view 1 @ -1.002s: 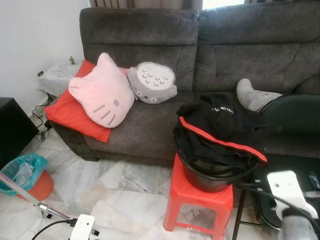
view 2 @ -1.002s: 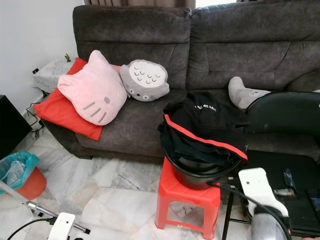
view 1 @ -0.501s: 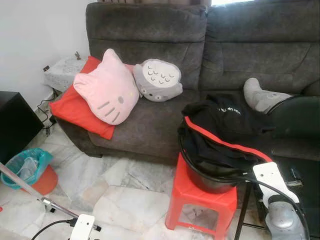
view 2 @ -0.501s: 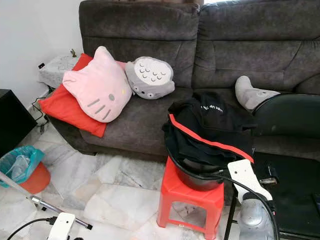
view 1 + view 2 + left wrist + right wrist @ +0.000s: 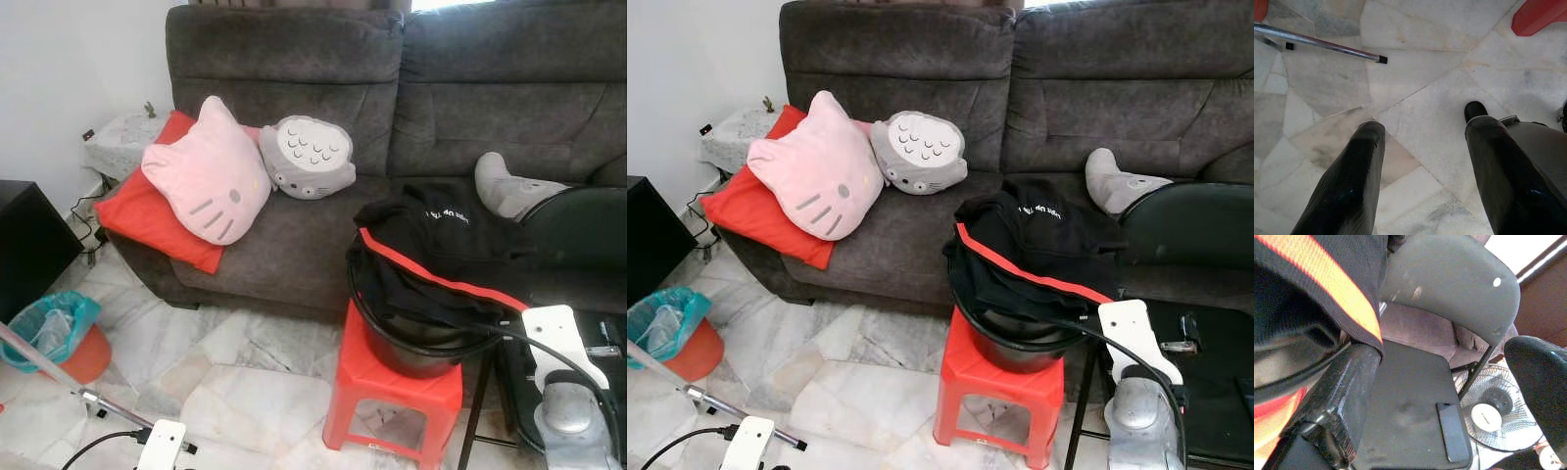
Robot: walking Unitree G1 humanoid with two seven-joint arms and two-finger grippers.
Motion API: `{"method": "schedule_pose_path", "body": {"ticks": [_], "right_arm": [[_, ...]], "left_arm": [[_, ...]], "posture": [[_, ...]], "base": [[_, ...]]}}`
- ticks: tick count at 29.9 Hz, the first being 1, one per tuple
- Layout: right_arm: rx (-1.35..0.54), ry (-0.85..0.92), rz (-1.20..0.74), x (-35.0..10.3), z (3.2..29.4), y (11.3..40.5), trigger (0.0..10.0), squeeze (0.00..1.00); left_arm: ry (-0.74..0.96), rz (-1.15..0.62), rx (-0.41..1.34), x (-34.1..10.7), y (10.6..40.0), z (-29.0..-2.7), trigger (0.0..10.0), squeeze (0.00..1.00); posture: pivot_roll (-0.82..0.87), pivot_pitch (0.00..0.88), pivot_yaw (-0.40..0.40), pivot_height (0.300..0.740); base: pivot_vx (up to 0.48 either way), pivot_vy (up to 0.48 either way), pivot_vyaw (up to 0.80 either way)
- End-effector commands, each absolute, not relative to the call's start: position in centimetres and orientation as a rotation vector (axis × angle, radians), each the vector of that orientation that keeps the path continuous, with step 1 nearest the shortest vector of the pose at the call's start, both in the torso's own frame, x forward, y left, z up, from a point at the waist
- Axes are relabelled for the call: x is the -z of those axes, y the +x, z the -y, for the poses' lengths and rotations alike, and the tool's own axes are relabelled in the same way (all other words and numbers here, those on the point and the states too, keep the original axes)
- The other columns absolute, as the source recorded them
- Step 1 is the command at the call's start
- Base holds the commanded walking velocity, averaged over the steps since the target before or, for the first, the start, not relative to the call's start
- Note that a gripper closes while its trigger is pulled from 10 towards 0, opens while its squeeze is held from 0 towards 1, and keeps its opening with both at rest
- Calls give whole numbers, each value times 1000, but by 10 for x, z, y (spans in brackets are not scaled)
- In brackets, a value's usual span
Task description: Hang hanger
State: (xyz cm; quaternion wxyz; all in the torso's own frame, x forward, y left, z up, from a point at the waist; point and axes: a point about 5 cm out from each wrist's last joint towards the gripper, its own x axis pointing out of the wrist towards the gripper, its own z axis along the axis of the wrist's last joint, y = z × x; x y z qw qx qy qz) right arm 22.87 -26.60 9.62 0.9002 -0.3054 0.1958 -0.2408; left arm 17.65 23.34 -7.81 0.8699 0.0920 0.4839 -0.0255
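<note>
A black garment with a red stripe (image 5: 431, 259) is heaped over a black bucket (image 5: 416, 348) that stands on a red plastic stool (image 5: 392, 397). My right arm (image 5: 554, 338) is raised just right of the bucket. In the right wrist view my right gripper (image 5: 1444, 357) is open and holds nothing; one finger (image 5: 1347, 391) lies beside the bucket rim and the striped cloth (image 5: 1337, 289). My left arm (image 5: 162, 446) hangs low over the marble floor, with the left gripper (image 5: 1425, 127) open and empty.
A dark grey sofa (image 5: 294, 98) holds a pink cat cushion (image 5: 206, 176), a grey cushion (image 5: 309, 157), a red pillow and another grey cushion (image 5: 505, 191). A black folding chair with a phone stands right. A metal pole (image 5: 1322, 43) and an orange bin (image 5: 54, 343) lie left.
The camera shifted a little. My right arm has drifted slightly to the right, away from the bucket rim. The left arm has stayed low.
</note>
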Motion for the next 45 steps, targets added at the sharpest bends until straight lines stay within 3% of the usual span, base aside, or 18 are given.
{"method": "schedule_pose_path", "body": {"ticks": [1, 20, 33, 45], "right_arm": [[506, -619, -385, -100, 268, 233, 10000, 0], [426, -712, -344, -106, 259, 249, 10000, 0], [319, -842, -191, -122, 246, 263, 10000, 0], [436, -818, -256, -119, 258, 259, 10000, 0]], "left_arm": [[220, -1025, 59, 79, 173, -236, 10000, 0], [219, -1020, 53, 78, 175, -236, 10000, 0], [219, -1015, 51, 78, 176, -236, 10000, 0], [215, -1016, 53, 78, 176, -236, 10000, 0]], "posture": [[-85, 0, 81, 740], [-81, 0, 82, 740], [-81, 0, 85, 740], [-79, 0, 87, 740]], "base": [[0, 0, 0], [0, 0, 0], [0, 0, 0], [0, 0, 0]]}}
